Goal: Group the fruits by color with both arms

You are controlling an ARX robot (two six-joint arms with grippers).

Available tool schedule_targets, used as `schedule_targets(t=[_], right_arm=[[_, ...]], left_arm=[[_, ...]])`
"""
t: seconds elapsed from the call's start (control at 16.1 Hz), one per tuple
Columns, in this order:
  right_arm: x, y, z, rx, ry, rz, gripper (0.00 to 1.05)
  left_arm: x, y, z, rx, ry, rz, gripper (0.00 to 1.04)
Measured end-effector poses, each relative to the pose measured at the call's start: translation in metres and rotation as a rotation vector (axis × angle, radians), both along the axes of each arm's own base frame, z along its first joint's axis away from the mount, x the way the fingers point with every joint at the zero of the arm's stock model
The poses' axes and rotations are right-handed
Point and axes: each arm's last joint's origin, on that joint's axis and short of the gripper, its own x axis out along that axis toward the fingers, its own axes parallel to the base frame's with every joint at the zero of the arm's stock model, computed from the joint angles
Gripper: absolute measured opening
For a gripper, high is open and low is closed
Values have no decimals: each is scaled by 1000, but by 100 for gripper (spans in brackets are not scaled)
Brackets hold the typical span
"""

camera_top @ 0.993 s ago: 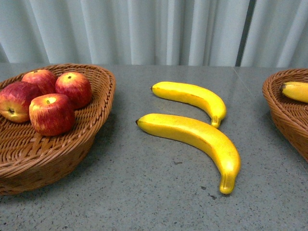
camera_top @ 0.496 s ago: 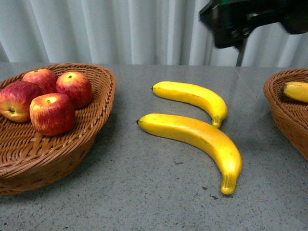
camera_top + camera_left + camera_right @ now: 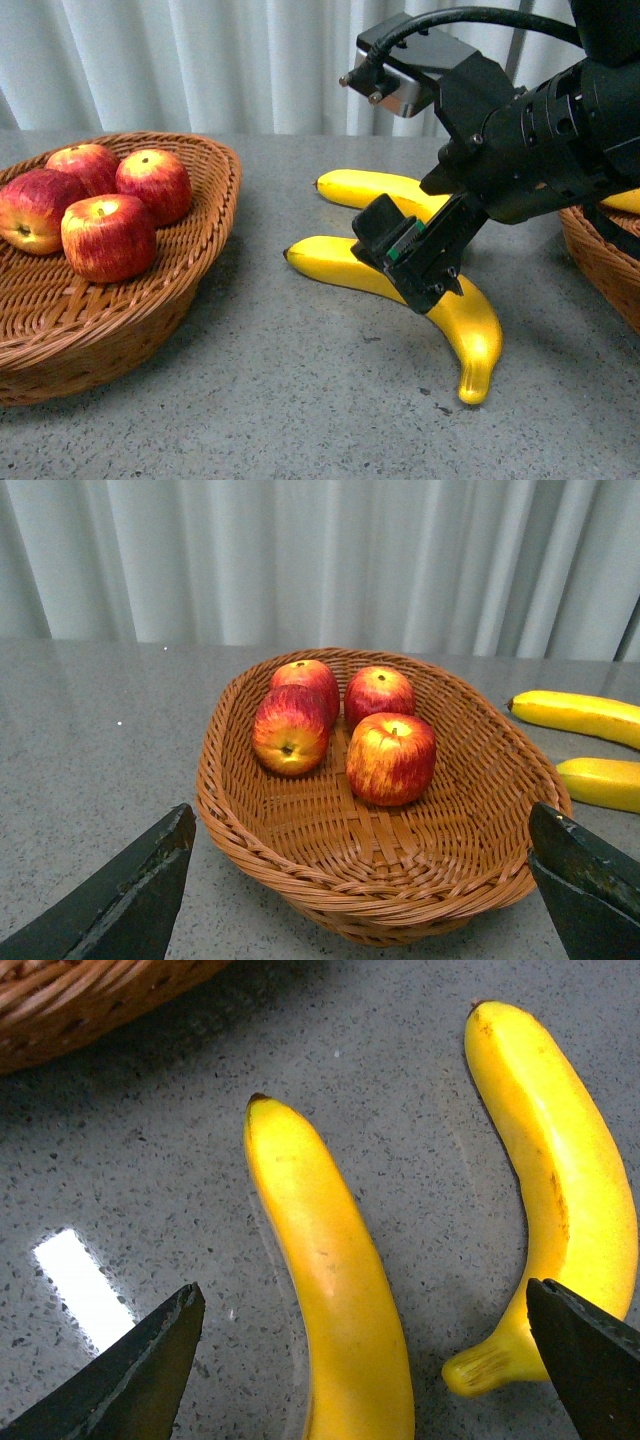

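Now, front: right gripper [image 3: 410,262], up near frame top 0.5 s ago, hangs just over near banana [image 3: 320,258]; far banana [image 3: 365,187] beside it, both unmoved.
L wrist: left gripper [image 3: 360,825] wide open, empty, facing wicker basket [image 3: 230,810] w/ four apples [image 3: 390,758].
R wrist: jaws wide, empty, either side of near banana. Est.: banana pick starting.

The apples [image 3: 108,237] are glossy red streaked with yellow (one is yellow right round its stem), set off against the warm brown weave of the wicker basket [image 3: 130,310]. Both bananas [image 3: 330,262] are bright yellow with dark tips. The tabletop [image 3: 280,410] is grey, finely flecked with darker specks. The right gripper [image 3: 405,258] is black with a sliver of green, and the pleated curtain [image 3: 200,60] is pale grey-white.
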Motion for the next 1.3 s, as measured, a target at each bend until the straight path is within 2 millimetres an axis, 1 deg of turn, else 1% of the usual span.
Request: schedule_targets(t=[0.19, 0.37, 0.43, 0.5, 0.56, 0.68, 0.81, 0.87, 0.93, 1.05, 1.12, 1.18, 1.24, 1.3], right_arm=[[4, 0, -11, -75, 16, -10, 98], [8, 3, -27, -141, 49, -29, 98], [6, 2, -38, -163, 77, -15, 91], [3, 2, -42, -166, 86, 2, 78], [1, 3, -44, -168, 91, 10, 68], [1, 2, -45, -168, 83, 12, 54], [3, -2, -41, -154, 61, 6, 40], [5, -6, -34, -123, 34, -6, 35], [9, -16, -19, -83, -7, -32, 35], [18, -42, 14, -42, -89, -110, 35], [22, -61, 34, -26, -144, -163, 35], [24, -78, 47, -22, -190, -209, 35], [26, -106, 60, -38, -245, -281, 35], [25, -125, 63, -56, -247, -324, 35]], left_arm=[[0, 0, 0, 0, 0, 0, 98], [0, 0, 0, 1, 0, 0, 98], [0, 0, 0, 1, 0, 0, 98], [0, 0, 0, 1, 0, 0, 98], [0, 0, 0, 1, 0, 0, 98], [0, 0, 0, 1, 0, 0, 98], [0, 0, 0, 1, 0, 0, 98], [0, 0, 0, 1, 0, 0, 98], [0, 0, 0, 1, 0, 0, 98], [0, 0, 0, 1, 0, 0, 98], [0, 0, 0, 1, 0, 0, 98], [0, 0, 0, 1, 0, 0, 98], [0, 0, 0, 1, 0, 0, 98], [0, 0, 0, 1, 0, 0, 98]])
